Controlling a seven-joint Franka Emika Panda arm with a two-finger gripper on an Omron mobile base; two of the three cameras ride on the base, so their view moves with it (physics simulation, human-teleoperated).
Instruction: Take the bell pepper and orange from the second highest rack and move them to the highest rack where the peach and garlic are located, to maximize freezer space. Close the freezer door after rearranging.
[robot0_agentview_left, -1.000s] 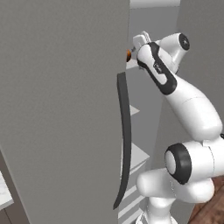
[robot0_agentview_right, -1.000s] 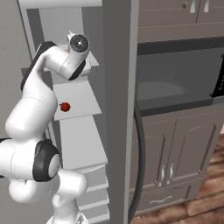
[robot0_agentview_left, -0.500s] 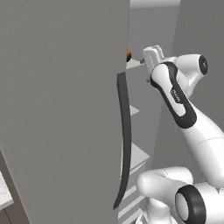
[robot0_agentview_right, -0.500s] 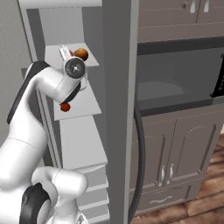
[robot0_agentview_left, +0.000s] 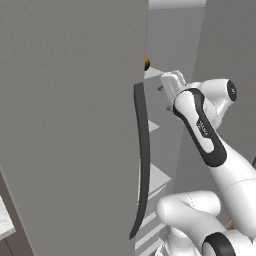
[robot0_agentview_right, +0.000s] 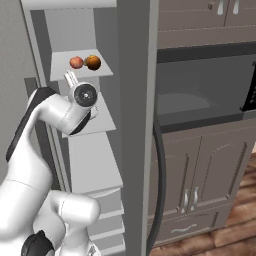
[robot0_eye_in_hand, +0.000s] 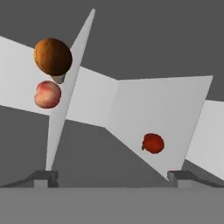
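Gripper (robot0_eye_in_hand: 112, 177) wide open, nothing held, hovering inside the freezer (robot0_agentview_right: 75, 165) between two shelves. Orange (robot0_eye_in_hand: 53, 56) and peach (robot0_eye_in_hand: 47, 94) sit close together on the highest rack (robot0_agentview_right: 102, 71); garlic barely peeks out behind the orange. Bell pepper (robot0_eye_in_hand: 153, 143) alone on the rack below. Freezer door (robot0_agentview_left: 65, 125) open.

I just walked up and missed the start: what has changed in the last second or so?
The arm has moved down and back inside the freezer, so the open gripper now sits just below the highest rack. It took hold of nothing. The orange and peach lie on that rack, the bell pepper on the one below. The freezer door stayed open.
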